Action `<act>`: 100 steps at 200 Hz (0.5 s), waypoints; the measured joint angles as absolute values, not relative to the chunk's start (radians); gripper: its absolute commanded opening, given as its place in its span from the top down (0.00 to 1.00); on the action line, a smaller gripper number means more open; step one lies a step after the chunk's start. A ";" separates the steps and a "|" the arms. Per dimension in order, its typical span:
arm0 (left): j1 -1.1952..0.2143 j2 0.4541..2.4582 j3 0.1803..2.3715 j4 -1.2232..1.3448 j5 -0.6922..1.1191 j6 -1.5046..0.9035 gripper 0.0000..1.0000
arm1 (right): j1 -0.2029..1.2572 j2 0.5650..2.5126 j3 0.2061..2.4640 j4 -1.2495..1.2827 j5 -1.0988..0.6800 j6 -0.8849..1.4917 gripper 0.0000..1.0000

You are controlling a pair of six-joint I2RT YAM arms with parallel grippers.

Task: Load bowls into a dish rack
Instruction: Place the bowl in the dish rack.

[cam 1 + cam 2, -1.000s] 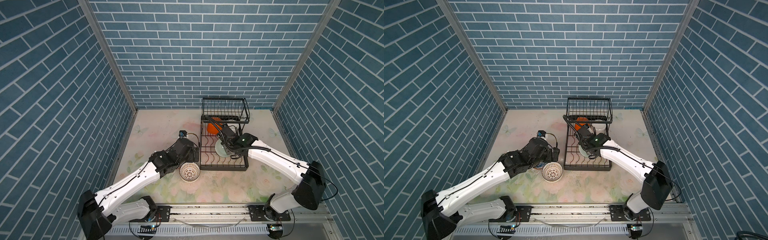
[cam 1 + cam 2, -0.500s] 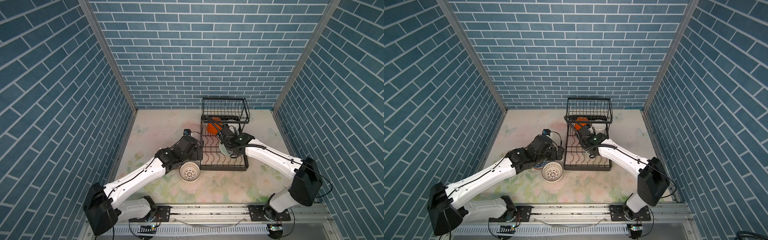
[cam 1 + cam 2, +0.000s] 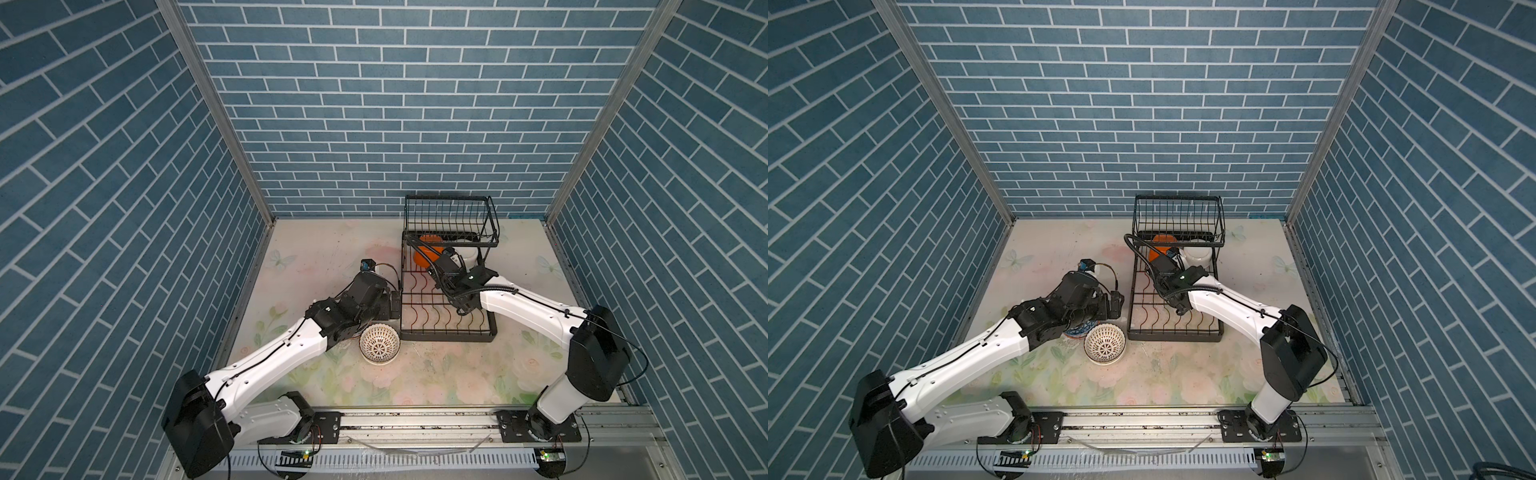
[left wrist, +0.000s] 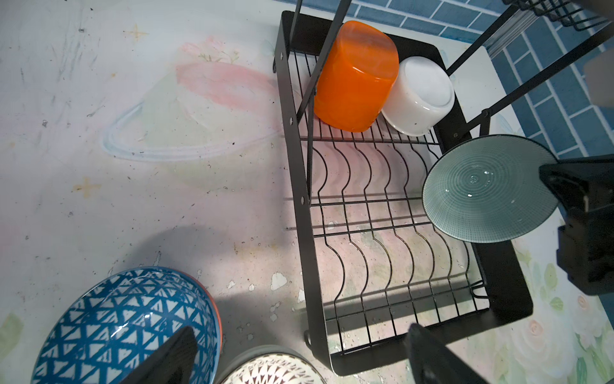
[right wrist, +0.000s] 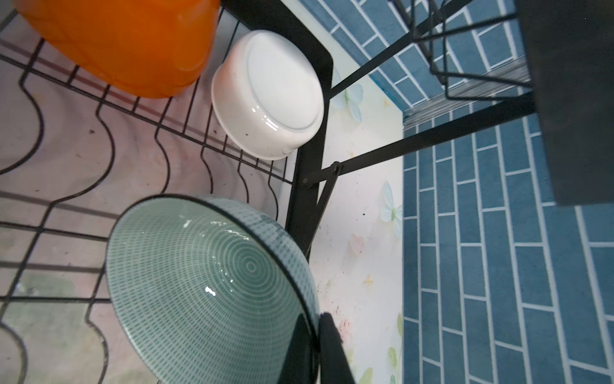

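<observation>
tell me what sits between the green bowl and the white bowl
Only bare dish rack wires, between green bowl and white bowl in the right wrist view.

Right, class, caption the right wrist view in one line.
Right pincer holds mint bowl by its rim over the rack, near orange bowl and white bowl.

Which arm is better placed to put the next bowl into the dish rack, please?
Right: the right pincer grips the green bowl over the dish rack; the left pincer is open, empty.
</observation>
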State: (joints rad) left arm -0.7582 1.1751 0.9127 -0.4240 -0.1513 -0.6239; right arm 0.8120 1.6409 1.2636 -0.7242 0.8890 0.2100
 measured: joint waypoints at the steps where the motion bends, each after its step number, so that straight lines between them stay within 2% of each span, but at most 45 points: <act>1: -0.758 1.174 0.912 -0.423 -0.151 -0.624 0.00 | 0.812 1.642 1.264 -0.722 0.892 0.208 1.00; 100: -0.723 1.142 0.864 -0.389 -0.133 -0.624 0.00 | 0.800 1.745 1.264 -0.603 1.072 0.112 1.00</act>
